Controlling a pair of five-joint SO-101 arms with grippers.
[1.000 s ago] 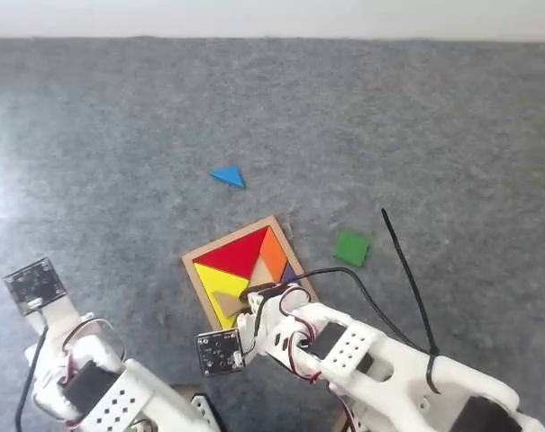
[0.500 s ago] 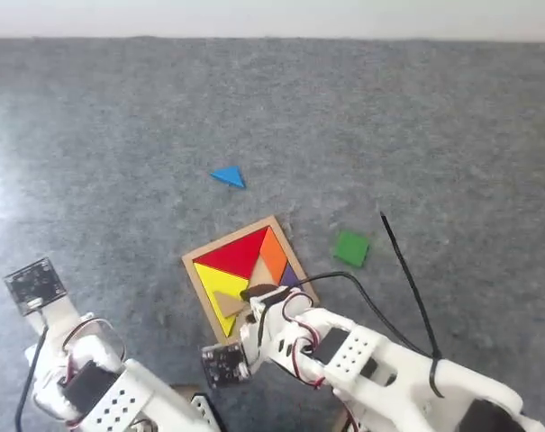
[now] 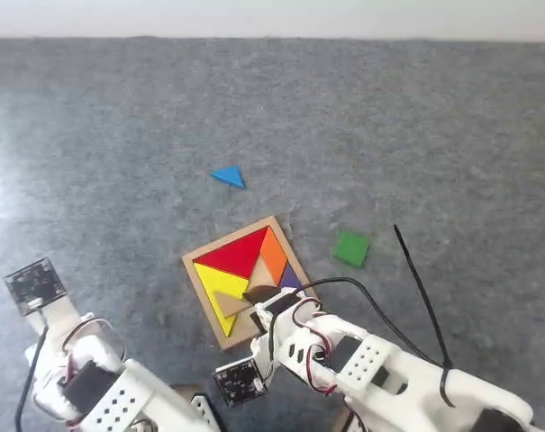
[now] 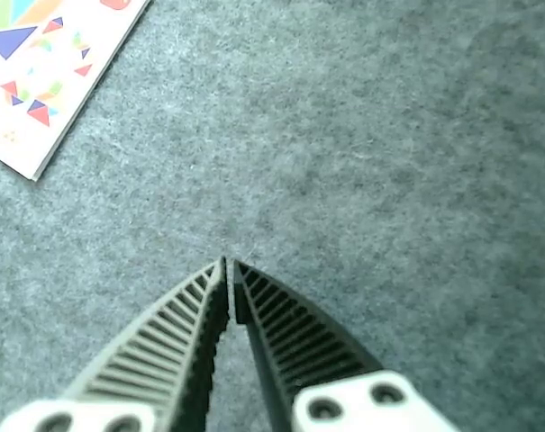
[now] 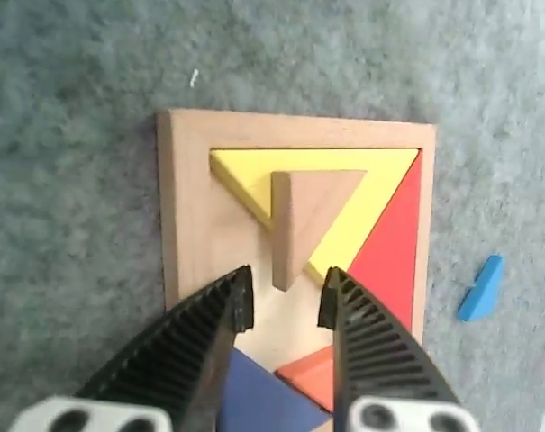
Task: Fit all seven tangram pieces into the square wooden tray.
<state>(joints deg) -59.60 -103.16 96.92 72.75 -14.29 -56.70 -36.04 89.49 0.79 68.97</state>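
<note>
At the left, the left arm sits low over the grey felt, and its wrist view has the left gripper with its ribbed fingers pressed together at the tips, holding nothing, above bare felt; a printed card of tangram figures lies well apart from it. Farther along, a blue triangle rests on the felt, apart from the square wooden tray, which stands turned corner-on near the table's middle. Inside the tray are a yellow triangle, a red triangle, an orange piece and a dark blue piece. A plain wood triangle lies partly over the yellow one rather than flat in the tray. The right gripper is over the tray with its fingers spread, the wood triangle's point between them and untouched. To the right of the tray a green square lies on the felt, beside the right arm's black cable.
</note>
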